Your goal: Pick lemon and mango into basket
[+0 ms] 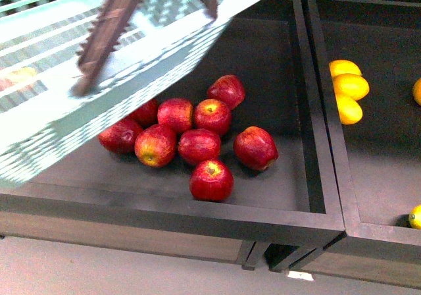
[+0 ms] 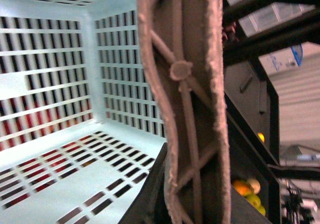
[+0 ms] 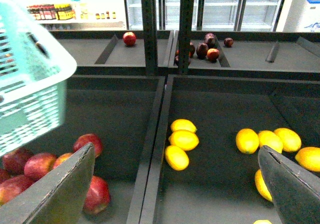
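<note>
Light blue plastic, the basket (image 1: 131, 91) hangs tilted above red apples (image 1: 197, 143), its brown handle (image 2: 190, 109) clamped in our left tool (image 2: 155, 199). Our right tool (image 3: 175, 184) gapes wide over the lemons (image 3: 184, 139) in the next bin (image 3: 220, 194).

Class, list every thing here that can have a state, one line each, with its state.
red apples: clustered on the left bin floor
basket: held aloft, tilted above the apples
handle: raised
lemons: lying in the right bin, unpicked
right gripper: open, empty
</note>
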`<move>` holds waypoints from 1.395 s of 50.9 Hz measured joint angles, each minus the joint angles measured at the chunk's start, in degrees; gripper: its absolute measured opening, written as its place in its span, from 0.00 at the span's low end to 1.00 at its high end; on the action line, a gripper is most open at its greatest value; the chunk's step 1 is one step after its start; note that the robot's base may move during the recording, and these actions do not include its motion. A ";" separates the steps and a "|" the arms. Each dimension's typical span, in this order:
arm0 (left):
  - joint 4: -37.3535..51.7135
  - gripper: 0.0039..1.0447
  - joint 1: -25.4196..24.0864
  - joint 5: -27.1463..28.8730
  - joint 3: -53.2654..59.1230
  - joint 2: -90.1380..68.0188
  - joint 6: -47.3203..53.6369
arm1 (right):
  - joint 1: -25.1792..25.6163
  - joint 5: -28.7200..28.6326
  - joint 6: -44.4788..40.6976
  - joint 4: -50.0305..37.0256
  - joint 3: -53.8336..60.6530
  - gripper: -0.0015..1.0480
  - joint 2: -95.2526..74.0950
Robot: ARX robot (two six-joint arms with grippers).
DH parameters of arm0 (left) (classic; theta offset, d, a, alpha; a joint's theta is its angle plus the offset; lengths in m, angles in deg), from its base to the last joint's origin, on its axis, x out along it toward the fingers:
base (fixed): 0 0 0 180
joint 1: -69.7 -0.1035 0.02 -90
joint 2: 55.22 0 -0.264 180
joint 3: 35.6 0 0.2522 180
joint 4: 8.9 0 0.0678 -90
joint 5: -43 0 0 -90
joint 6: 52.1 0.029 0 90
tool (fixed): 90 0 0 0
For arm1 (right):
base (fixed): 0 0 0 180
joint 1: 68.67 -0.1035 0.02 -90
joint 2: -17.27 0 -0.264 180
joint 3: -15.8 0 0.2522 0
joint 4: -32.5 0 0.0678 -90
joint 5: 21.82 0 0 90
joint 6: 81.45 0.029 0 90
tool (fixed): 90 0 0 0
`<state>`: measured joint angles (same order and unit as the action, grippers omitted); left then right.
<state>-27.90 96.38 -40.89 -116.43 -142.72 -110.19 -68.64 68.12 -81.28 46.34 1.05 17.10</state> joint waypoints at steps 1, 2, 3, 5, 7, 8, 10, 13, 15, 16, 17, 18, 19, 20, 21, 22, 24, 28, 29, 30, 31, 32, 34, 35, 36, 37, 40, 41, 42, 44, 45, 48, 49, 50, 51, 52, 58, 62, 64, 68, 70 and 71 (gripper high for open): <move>0.00 0.06 0.87 -0.68 -1.27 -1.42 0.00 | 0.00 0.00 0.00 0.00 0.00 0.92 0.00; 0.00 0.06 1.79 -1.53 -2.49 -2.73 -0.09 | 0.00 0.00 0.00 0.00 0.00 0.92 0.00; 0.00 0.06 3.15 -2.73 -4.26 -4.66 -0.22 | 0.00 0.00 0.00 0.00 0.00 0.92 0.00; -0.28 0.06 5.62 -4.81 -7.04 -7.54 -0.81 | 0.00 0.02 0.00 0.00 0.00 0.92 0.00; -0.74 0.06 7.93 -6.67 -9.29 -9.94 -1.57 | 0.00 0.02 0.00 0.00 0.00 0.92 0.00; -0.98 0.06 9.33 -7.67 -10.38 -11.17 -1.97 | 0.00 0.02 0.00 0.00 0.00 0.92 0.00; -1.53 0.06 11.43 -9.07 -11.80 -12.96 -2.25 | 0.00 0.02 0.00 0.00 0.00 0.92 0.00; -2.12 0.06 13.51 -9.86 -12.92 -14.45 -2.27 | 0.00 0.02 0.00 0.00 0.00 0.92 0.00; -2.23 0.06 14.73 -10.38 -13.27 -15.10 -2.27 | 0.00 0.02 0.00 0.00 0.00 0.92 0.00; -2.23 0.06 15.10 -10.67 -13.27 -15.28 -2.23 | 0.00 0.02 0.00 0.00 0.00 0.92 0.00; -2.23 0.06 15.52 -10.93 -13.27 -15.34 -2.16 | 0.00 0.02 0.00 0.00 0.00 0.92 0.00; -2.23 0.06 15.74 -11.19 -13.27 -15.37 -2.10 | 0.00 0.02 0.00 0.00 0.00 0.92 0.00; -2.23 0.06 15.98 -11.39 -13.27 -15.37 -1.97 | 0.00 0.02 0.00 0.00 0.00 0.92 0.00; -2.23 0.06 16.06 -11.50 -13.29 -15.37 -1.90 | 0.00 0.02 0.00 0.00 0.00 0.92 0.00; -2.23 0.06 16.17 -11.52 -13.38 -15.37 -1.73 | 0.00 0.02 0.00 0.00 0.00 0.92 0.00; -2.21 0.06 16.24 -11.54 -13.44 -15.37 -1.66 | 0.00 0.02 0.00 0.00 0.00 0.92 0.00; -2.21 0.06 16.31 -11.54 -13.53 -15.37 -1.57 | 0.00 0.00 0.00 0.00 0.00 0.92 0.00; -2.21 0.06 16.31 -11.47 -13.62 -15.37 -1.38 | 0.00 0.02 -0.02 0.00 0.00 0.92 0.00; -2.21 0.06 16.31 -11.47 -13.62 -15.37 -1.38 | 0.00 0.02 0.00 0.00 0.00 0.92 0.00; -2.21 0.06 16.31 -11.41 -13.62 -15.37 -1.31 | 0.00 0.02 0.00 0.00 0.00 0.92 0.00; -2.21 0.06 16.31 -11.32 -13.62 -15.37 -1.29 | 0.00 0.02 0.00 0.00 0.00 0.92 0.00; -2.21 0.06 16.31 -11.30 -13.62 -15.37 -1.27 | 0.00 0.02 0.00 0.00 0.00 0.92 0.00; -2.21 0.06 16.28 -11.10 -13.62 -15.37 -1.27 | 0.00 0.02 0.00 0.00 0.00 0.92 0.00; -2.21 0.06 16.28 -11.02 -13.62 -15.37 -1.27 | 0.00 0.02 0.00 0.00 0.00 0.92 0.00; -2.21 0.06 16.28 -10.99 -13.62 -15.37 -1.27 | 0.00 0.02 0.00 0.00 0.00 0.92 0.00; -2.21 0.06 16.28 -10.84 -13.62 -15.37 -1.25 | 0.00 0.02 0.00 0.00 0.00 0.92 0.00; -2.21 0.06 16.28 -10.78 -13.62 -15.37 -1.03 | 0.00 0.02 0.00 0.00 0.00 0.92 0.00; -2.21 0.06 16.28 -10.80 -13.62 -15.37 -1.01 | 0.00 0.02 0.00 0.00 0.00 0.92 0.00; -2.21 0.06 16.28 -10.80 -13.62 -15.37 -1.01 | 0.00 0.02 0.00 0.00 0.00 0.92 0.00; -2.21 0.06 16.28 -10.88 -13.62 -15.37 -1.03 | 0.00 0.02 0.00 0.00 0.00 0.92 0.00; -2.21 0.06 16.31 -10.97 -13.62 -15.37 -1.03 | 0.00 0.02 0.00 0.00 0.00 0.92 0.00; -2.21 0.06 16.31 -11.08 -13.62 -15.37 -1.03 | -1.55 4.90 5.25 8.48 -3.21 0.92 -4.07; -2.21 0.06 16.31 -11.15 -13.62 -15.37 -1.01 | -2.49 8.66 9.90 15.87 -6.49 0.92 -8.96; -2.21 0.06 16.31 -11.13 -13.62 -15.37 -1.07 | -2.62 9.77 12.24 20.33 -8.48 0.92 -12.50; -2.21 0.06 16.31 -11.13 -13.62 -15.37 -1.07 | -2.67 10.27 14.58 22.29 -9.33 0.92 -14.14; -2.21 0.06 16.31 -11.10 -13.66 -15.37 -1.07 | -2.64 10.51 17.62 25.77 -10.71 0.92 -17.07; -2.19 0.06 16.35 -11.10 -13.73 -15.37 -0.83 | -0.81 10.58 26.69 31.30 -11.78 0.92 -24.55; -2.19 0.06 16.28 -11.21 -13.73 -15.37 -1.01 | 1.36 9.97 29.14 30.69 -11.80 0.92 -26.16; -2.19 0.06 16.26 -10.99 -13.73 -15.37 -0.94 | 2.99 9.01 29.99 29.68 -11.80 0.92 -27.04; -2.19 0.06 16.26 -10.73 -13.73 -15.37 -0.68 | 7.85 7.06 29.20 24.96 -11.80 0.92 -31.30; -2.19 0.06 16.26 -10.97 -13.73 -15.37 -0.68 | 10.67 5.88 28.13 21.84 -11.82 0.92 -34.16; -2.19 0.06 16.26 -11.08 -13.73 -15.37 -0.68 | 12.92 4.90 27.17 19.04 -11.96 0.92 -36.79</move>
<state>-30.09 112.64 -51.97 -130.16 -158.09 -110.87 -55.72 73.02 -54.11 65.38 -10.91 -19.68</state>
